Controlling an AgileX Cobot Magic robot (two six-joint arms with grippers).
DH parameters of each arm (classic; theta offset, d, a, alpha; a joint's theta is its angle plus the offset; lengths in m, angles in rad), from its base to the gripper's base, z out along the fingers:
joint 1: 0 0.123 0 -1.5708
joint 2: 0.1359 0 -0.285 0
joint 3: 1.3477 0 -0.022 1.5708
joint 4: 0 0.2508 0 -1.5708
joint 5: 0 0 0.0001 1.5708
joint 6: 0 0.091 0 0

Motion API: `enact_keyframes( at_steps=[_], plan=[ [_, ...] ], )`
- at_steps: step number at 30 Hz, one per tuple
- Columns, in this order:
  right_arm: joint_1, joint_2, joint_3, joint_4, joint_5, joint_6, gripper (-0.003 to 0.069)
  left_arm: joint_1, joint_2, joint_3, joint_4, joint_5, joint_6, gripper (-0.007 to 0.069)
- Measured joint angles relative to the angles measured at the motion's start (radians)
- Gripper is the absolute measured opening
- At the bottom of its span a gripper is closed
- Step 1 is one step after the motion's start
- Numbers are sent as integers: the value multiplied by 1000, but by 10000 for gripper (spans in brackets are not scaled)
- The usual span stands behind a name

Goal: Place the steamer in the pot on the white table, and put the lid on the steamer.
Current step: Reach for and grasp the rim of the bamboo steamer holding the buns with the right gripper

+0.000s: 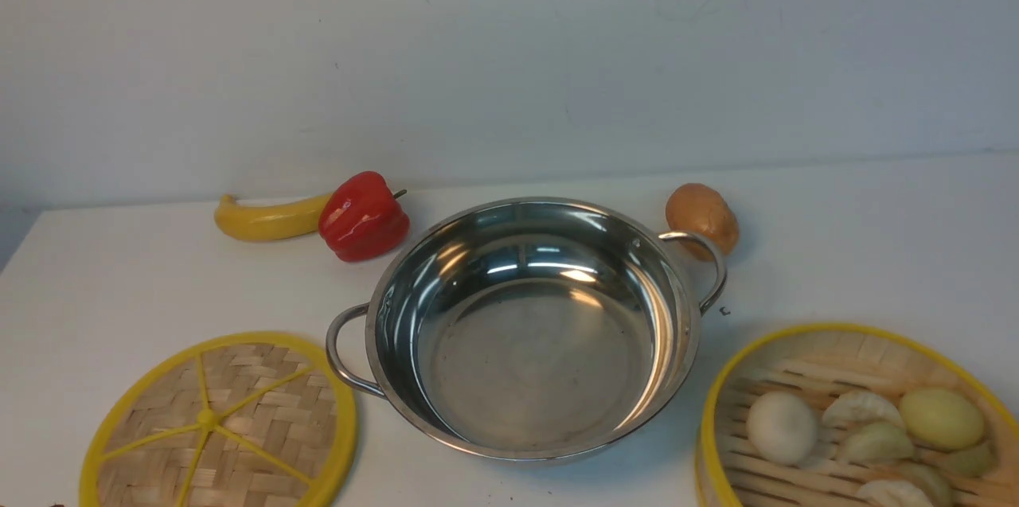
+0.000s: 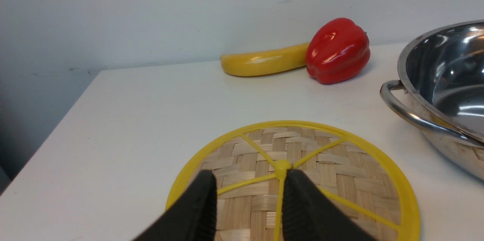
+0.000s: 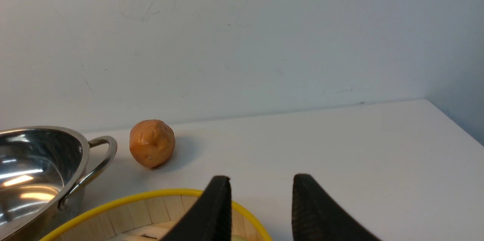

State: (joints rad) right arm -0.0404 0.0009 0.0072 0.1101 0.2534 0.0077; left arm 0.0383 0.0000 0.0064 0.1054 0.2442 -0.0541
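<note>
The shiny steel pot (image 1: pixel 533 348) stands empty in the middle of the white table (image 1: pixel 159 276). The woven lid (image 1: pixel 219 423) lies flat at the front left, next to one pot handle. At the front right sits the steamer (image 1: pixel 836 352), with a pale bun (image 1: pixel 782 427) and dumplings inside. Neither gripper shows in the front view. In the left wrist view my left gripper (image 2: pixel 250 173) is open above the lid (image 2: pixel 340 165), near its hub. In the right wrist view my right gripper (image 3: pixel 261 177) is open over the far rim of the steamer (image 3: pixel 143 209), with nothing between its fingers.
A yellow banana (image 1: pixel 267 218) and a red pepper (image 1: pixel 363 216) lie behind the pot on the left. A brown round potato (image 1: pixel 700 218) sits behind the pot's right handle (image 1: pixel 712 272). A pale wall closes the back of the table.
</note>
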Motion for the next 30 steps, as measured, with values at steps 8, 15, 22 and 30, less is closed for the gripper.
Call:
enact_keyframes(
  at_steps=[8,15,22,30],
  plan=[
    [0,0,0,0,0,0,243,0,0,0,0,0,0,241],
    [0,0,0,0,0,0,243,0,0,0,0,0,0,241],
    [0,-1,0,119,-19,71,243,0,0,0,-226,-45,-137,241],
    [0,-1,0,466,-42,296,243,0,0,0,-508,-57,-229,241]
  ],
)
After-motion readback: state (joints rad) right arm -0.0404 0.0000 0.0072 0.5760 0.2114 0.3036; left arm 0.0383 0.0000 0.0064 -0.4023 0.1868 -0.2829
